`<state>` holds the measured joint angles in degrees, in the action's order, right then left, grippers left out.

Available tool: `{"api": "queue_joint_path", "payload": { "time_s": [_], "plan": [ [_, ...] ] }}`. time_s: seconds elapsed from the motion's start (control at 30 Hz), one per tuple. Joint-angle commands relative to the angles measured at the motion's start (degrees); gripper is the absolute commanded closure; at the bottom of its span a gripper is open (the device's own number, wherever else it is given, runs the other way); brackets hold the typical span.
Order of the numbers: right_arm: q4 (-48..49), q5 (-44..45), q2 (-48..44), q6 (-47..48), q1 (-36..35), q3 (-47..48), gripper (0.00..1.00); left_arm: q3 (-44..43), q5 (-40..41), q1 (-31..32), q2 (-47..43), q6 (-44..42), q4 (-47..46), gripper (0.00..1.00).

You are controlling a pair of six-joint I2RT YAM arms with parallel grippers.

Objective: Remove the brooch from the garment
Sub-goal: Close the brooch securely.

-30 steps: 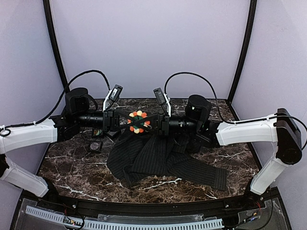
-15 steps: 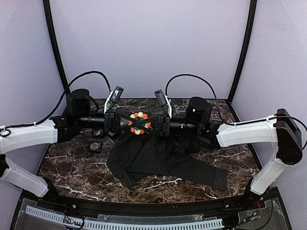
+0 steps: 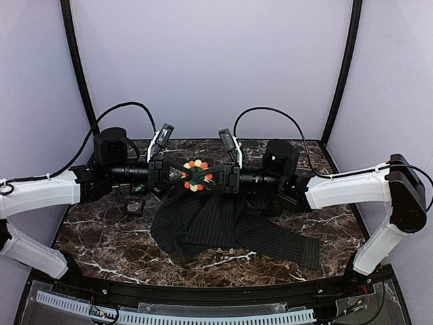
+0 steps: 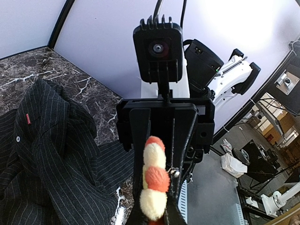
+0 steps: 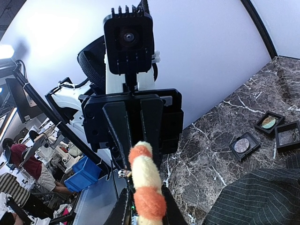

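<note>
Brooch (image 3: 195, 175) held over the pinstriped garment (image 3: 223, 227).
Both jaws were closed on it; the garment, if still attached, could have been torn.

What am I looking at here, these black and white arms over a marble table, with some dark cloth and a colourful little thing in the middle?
These are two robot arms bolted to the near edge of a marble table. The wide picture looks down from above and behind them. The other two come from a small camera on each wrist, so each shows the opposite arm head-on. On the table lie a black pinstriped garment and some small square black boxes. The left gripper and the right gripper meet in the middle, both closed on the brooch, a round flower of orange, red and white beads. In the wrist views it appears edge-on, raised above the cloth. Whether its pin is fully free I cannot tell.
</note>
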<state>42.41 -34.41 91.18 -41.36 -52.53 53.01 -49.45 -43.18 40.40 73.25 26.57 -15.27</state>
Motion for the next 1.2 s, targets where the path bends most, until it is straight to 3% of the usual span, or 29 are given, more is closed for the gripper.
{"api": "queue_joint_path", "payload": {
  "time_s": [0.0, 1.17],
  "plan": [
    [-4.00, 7.38, -1.91, -2.04, 5.14, -2.04, 0.88, 1.16, 1.48, -2.29, -5.71, -1.60, 1.08, 0.99],
    [0.78, 11.92, -4.37, -3.73, 5.78, -6.58, 0.91, 1.80, 1.63, -2.80, -5.42, 0.49, -0.70, 0.99]
  ]
}}
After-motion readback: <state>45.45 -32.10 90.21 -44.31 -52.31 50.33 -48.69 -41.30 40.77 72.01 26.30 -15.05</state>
